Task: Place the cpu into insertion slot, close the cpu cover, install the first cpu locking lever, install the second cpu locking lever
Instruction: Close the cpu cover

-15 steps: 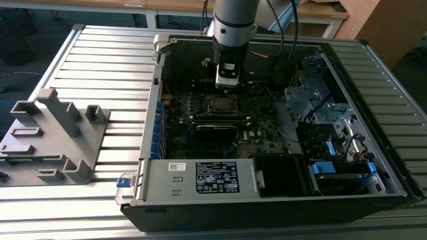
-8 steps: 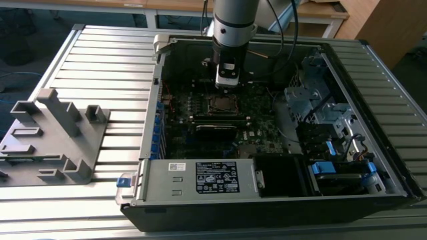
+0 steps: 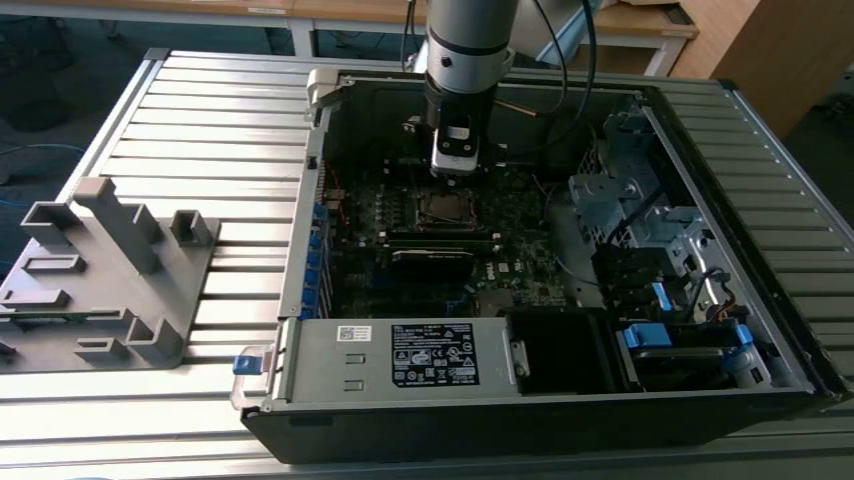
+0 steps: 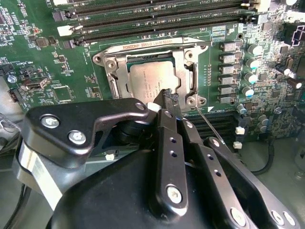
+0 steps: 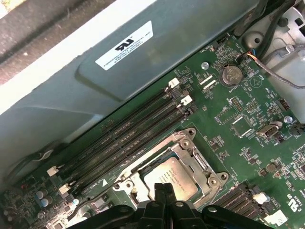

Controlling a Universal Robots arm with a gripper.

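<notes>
Inside the open computer case (image 3: 299,250), the cpu (image 4: 150,81) lay in the insertion slot (image 4: 188,79) under the cpu cover (image 4: 143,47). Above the chip's edge, the gripper (image 4: 167,98) had its fingers pressed together, holding nothing.

Cpu (image 4: 152,82) dull silver-grey; cpu cover (image 4: 151,47) shiny silver; circuit board (image 4: 45,67) green; gripper (image 4: 167,98) black; memory slots (image 4: 157,19) black, white end clips; desk (image 3: 200,120) pale grey, ribbed.

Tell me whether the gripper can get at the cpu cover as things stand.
Probably yes: the gripper sits right at the edge of the cpu cover, with nothing between them.
</notes>
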